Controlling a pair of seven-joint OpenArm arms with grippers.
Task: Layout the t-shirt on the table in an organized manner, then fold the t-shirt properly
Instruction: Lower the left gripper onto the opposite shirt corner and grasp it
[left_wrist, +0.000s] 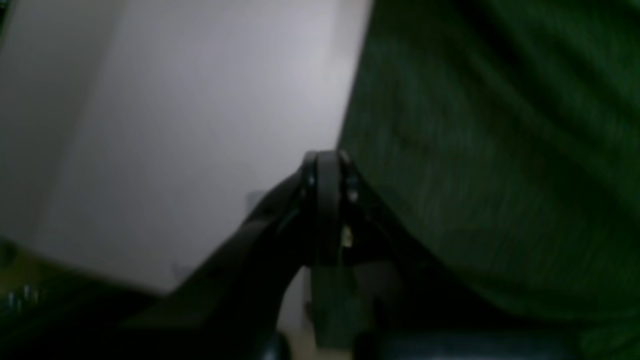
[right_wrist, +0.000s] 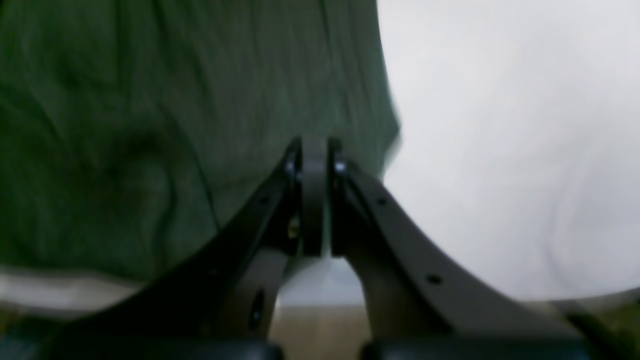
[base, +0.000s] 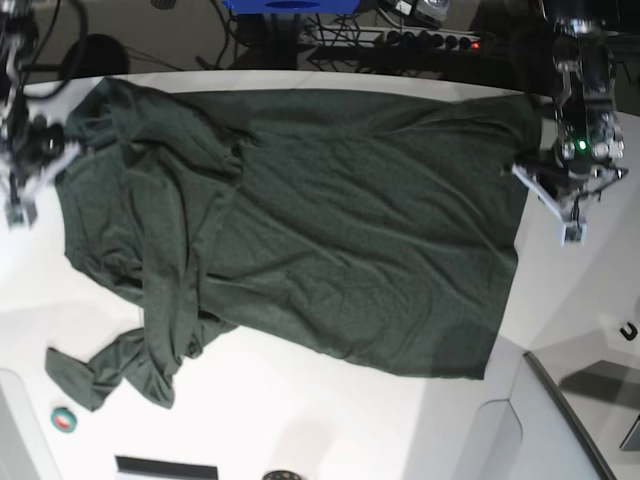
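The dark green t-shirt (base: 330, 230) lies spread across the white table (base: 300, 420). Its left part is rumpled and doubled over, and a sleeve (base: 110, 370) trails bunched toward the lower left. My left gripper (base: 570, 232) hangs over bare table just off the shirt's right edge. In the left wrist view the left gripper (left_wrist: 326, 157) is shut beside the cloth (left_wrist: 500, 150), with nothing seen between its fingers. My right gripper (base: 18, 210) is blurred, over the shirt's left edge. In its own view the right gripper (right_wrist: 314, 145) is shut in front of the fabric (right_wrist: 150, 125).
A small green tape roll (base: 63, 420) and a black flat object (base: 165, 467) sit near the front left edge. A small black hook (base: 628, 332) lies at the right. Cables, a power strip (base: 400, 40) and a blue object (base: 290, 5) lie beyond the far edge.
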